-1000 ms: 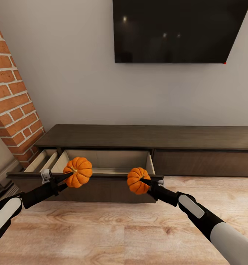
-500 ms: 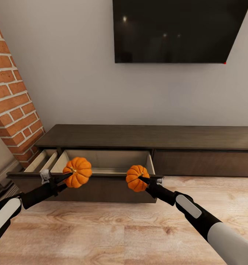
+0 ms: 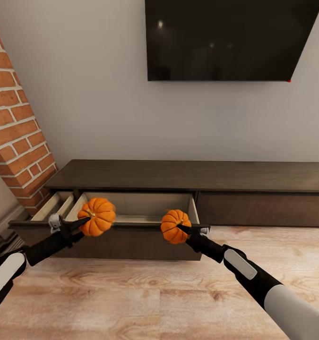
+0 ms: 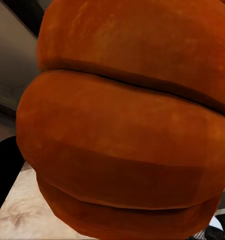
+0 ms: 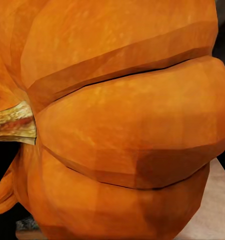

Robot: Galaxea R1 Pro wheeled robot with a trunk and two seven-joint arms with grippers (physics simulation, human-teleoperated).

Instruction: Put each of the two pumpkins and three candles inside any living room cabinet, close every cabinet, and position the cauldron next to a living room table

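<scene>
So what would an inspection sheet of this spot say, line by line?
Surface: light wood plank floor; flat top of the long dark-brown wood cabinet bare.
Job's things: wide drawer pulled open, inside looks empty; two bright-orange ribbed pumpkins, left pumpkin and right pumpkin, held at its front edge.
Clutter: nothing seen.
Grippers: left gripper and right gripper each shut on a pumpkin.
Cables: nothing seen.
Surroundings: black wall screen, red brick column, pale wall.

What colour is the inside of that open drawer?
Pale beige, against the dark-brown cabinet; the drawer shows best in the head view.
</scene>
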